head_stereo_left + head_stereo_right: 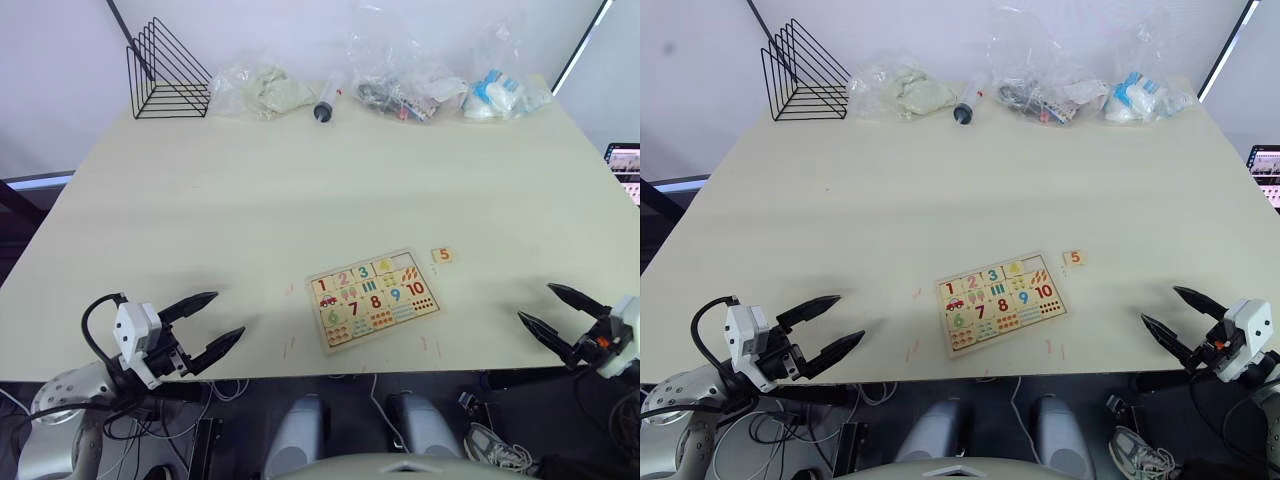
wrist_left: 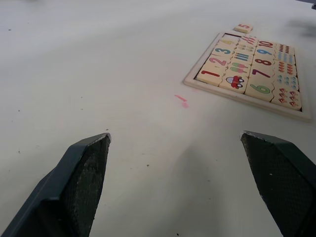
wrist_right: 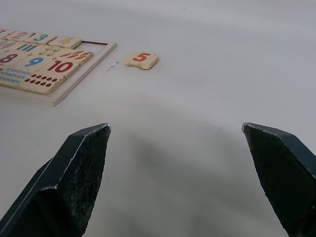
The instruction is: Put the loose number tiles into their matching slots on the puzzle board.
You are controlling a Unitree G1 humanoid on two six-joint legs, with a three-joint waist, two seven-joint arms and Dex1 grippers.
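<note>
Between the two grippers sits the puzzle board [image 1: 373,299], flat on the table [image 1: 250,190] near its front edge. Looks like 1 to 4 are already seated in the top row, and the one empty slot [image 3: 94,44] is at the end of that row, on the corner nearest the last loose piece. That piece is the 5 tile [image 1: 442,255], lying face up just off that corner, beside the board but not touching it.

Right gripper [image 1: 553,316] hangs over the table's front edge with its fingers spread wide and nothing in them. The 5 tile is ahead of it and off toward the board side, so it's the obvious one to go for the tile, I'd guess. Left gripper [image 1: 212,322] is the same deal, wide open and empty, with the board ahead and over to its inner side, well apart from it.

Tile is thin and lies flat, so pinching it by the edges could be fiddly; it might skate away.

Far back there's a wire rack [image 1: 165,72] and some plastic bags [image 1: 400,75], nowhere near the action.
</note>
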